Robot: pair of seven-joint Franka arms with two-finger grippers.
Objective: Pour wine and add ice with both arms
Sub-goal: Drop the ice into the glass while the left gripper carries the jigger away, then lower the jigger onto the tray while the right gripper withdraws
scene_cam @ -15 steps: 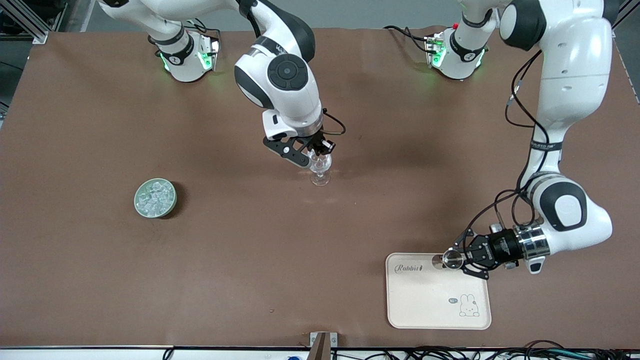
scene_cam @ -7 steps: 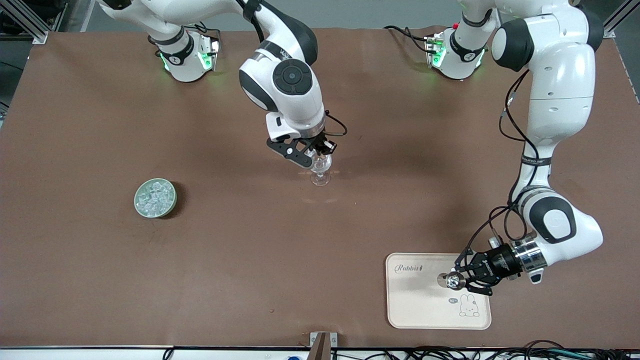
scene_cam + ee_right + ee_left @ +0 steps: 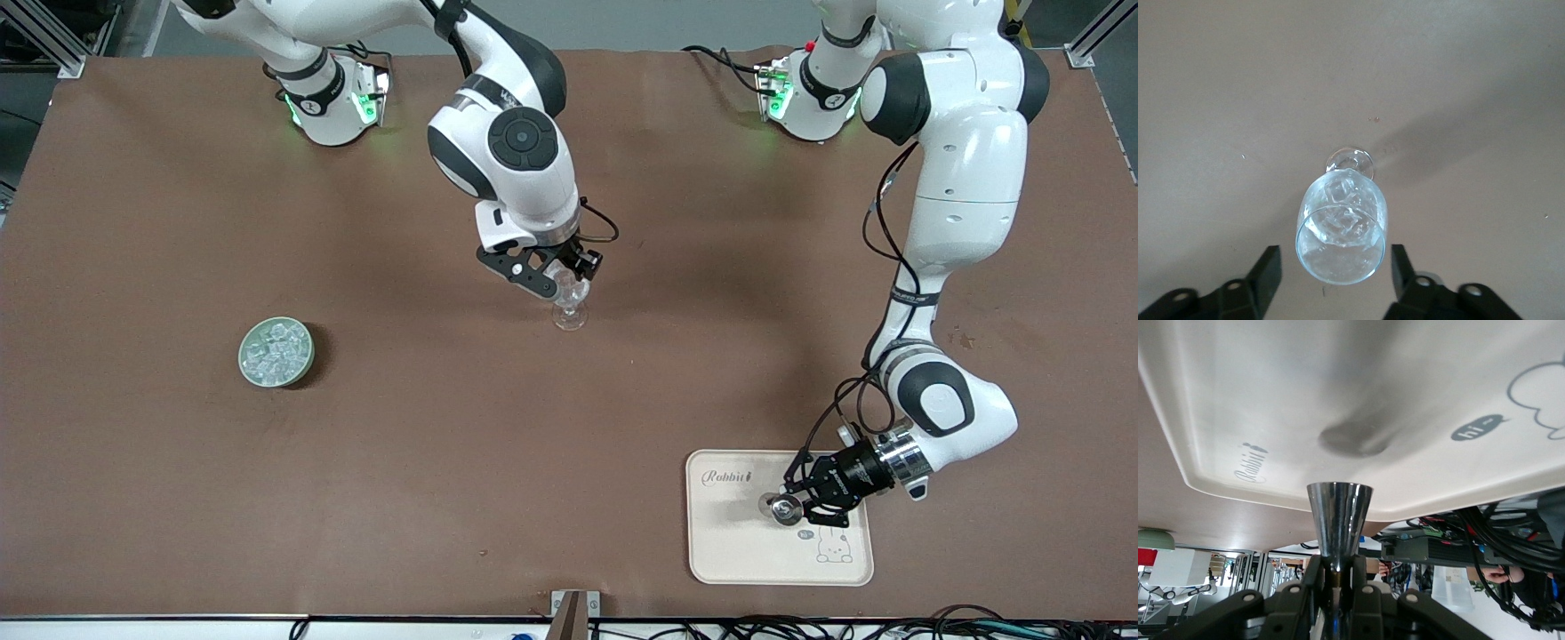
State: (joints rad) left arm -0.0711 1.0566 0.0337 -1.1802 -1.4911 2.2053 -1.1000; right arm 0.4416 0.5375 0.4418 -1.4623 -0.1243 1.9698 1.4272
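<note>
A stemmed glass stands mid-table, and ice cubes lie inside its cup. My right gripper hangs just over the glass rim, open, its fingers spread on either side of the cup without touching it. More ice fills a green bowl toward the right arm's end. My left gripper is shut on a shiny metal cup, held roughly upright just over the cream tray. In the left wrist view the metal cup sticks out from the gripper. Wine is out of view.
The cream tray, printed with a rabbit, lies near the table's front edge toward the left arm's end. A small bracket sits at that edge. Brown tabletop stretches between bowl, glass and tray.
The right gripper's fingers have spread apart over the glass. The left arm has carried the metal cup across the tray toward the front camera, and its elbow has swung inward.
</note>
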